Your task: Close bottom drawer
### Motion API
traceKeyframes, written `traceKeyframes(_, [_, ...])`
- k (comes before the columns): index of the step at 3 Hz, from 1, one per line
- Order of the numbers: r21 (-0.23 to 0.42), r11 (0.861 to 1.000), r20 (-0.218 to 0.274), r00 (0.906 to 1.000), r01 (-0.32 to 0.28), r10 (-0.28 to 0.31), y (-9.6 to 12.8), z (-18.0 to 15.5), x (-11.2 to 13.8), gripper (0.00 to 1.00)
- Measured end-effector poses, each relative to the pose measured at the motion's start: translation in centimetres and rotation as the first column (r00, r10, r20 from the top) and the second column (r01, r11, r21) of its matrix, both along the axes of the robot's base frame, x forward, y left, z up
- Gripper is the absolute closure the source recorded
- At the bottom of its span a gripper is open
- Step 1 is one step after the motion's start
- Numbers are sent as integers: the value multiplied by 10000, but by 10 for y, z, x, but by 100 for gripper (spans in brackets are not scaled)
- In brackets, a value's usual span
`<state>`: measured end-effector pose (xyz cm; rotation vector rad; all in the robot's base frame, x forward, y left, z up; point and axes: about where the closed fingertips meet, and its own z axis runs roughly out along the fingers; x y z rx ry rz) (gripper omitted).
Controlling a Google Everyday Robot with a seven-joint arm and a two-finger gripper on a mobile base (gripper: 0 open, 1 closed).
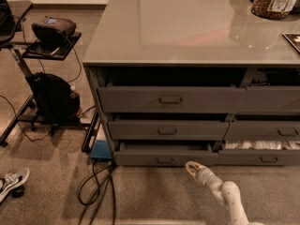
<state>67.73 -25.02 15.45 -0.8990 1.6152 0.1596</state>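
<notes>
The bottom drawer (164,156) is a wide dark grey drawer with a low front panel and a small centre pull handle (165,161). It sits at the foot of the cabinet's left column, pulled out only a little, with a thin strip of its tray showing. My gripper (191,167) is the pale tip of the white arm rising from the lower right. It sits just in front of the drawer's front panel, right of the handle, at or very near the panel.
Two more grey drawers (171,100) stack above it. A drawer with pale contents (260,146) is at right. Cables (101,186) and a blue box (101,150) lie on the floor left of the cabinet. A stand with a black bag (54,97) and a shoe (13,183) are further left.
</notes>
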Motion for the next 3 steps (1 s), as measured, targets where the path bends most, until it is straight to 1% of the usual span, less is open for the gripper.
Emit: traceKeyframes(3, [1, 10000, 0, 10000, -1, 1, 0, 0, 0, 11])
